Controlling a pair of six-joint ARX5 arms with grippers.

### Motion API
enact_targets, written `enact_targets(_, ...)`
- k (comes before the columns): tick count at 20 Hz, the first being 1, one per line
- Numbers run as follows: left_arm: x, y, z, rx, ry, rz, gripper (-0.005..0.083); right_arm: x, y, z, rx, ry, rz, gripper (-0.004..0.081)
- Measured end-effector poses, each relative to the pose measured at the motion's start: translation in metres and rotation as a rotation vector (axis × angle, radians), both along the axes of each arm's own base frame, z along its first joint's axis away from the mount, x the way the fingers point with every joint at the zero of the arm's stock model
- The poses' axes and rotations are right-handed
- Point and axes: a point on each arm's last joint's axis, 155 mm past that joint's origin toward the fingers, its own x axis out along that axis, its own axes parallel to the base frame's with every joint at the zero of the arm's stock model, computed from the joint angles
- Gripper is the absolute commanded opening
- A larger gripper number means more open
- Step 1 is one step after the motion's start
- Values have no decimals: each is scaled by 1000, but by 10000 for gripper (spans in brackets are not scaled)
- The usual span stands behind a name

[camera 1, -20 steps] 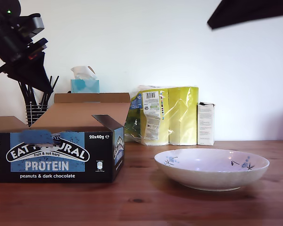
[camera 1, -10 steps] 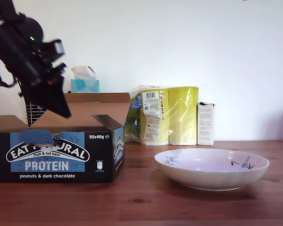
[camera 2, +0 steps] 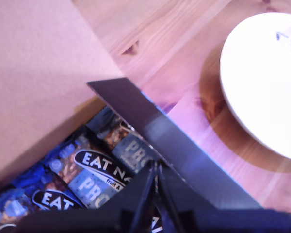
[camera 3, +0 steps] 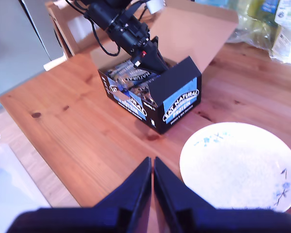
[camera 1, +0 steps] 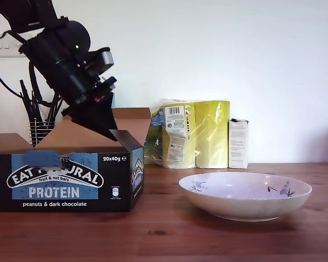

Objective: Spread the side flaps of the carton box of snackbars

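Observation:
The black and blue carton box of snackbars stands on the wooden table at the exterior view's left, lid open, with wrapped bars showing inside. Its side flap on the exterior view's right stands roughly upright, black outside. The other side flap shows brown at the far left edge. My first gripper is shut and empty. Its tips sit at the inner edge of the upright flap; whether they touch it is unclear. My second gripper is shut and empty, high above the table between carton and bowl.
A white patterned bowl sits to the exterior view's right of the carton. Behind stand a yellow pack of paper rolls, a slim white box and a black wire holder. The wide brown lid panel leans back.
The first arm has swung down and toward the exterior view's right, from above the carton's left end to the upright flap. A dark arm part at the top right has left the view.

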Motion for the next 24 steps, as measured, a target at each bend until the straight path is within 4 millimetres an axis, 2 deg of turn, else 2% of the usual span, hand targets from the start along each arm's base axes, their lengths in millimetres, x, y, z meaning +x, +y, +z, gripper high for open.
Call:
enact_targets(3,-3,-10,-1,-8,3,-10,-19,-2,-2,-6,-18,21,1,-13)
enact_targets(8,-12,-58,13,-69,-56,-72,-19,-3,-2,-7,-33,7,11,-13)
enact_targets(10,-19,-70,14,-76,-58,-96,-19,-3,-2,-7,-35,5,13,-13)
enact_targets(14,-17,-75,10,-61,-65,-84,-19,-3,-2,-7,-35,5,12,-13)
enact_targets(19,-17,-77,-31,-21,3,-83,-19,-3,-2,-7,-39,0,16,-13)
enact_targets(24,-16,-80,-30,-23,-7,-87,-19,-3,-2,-7,-39,0,16,-13)
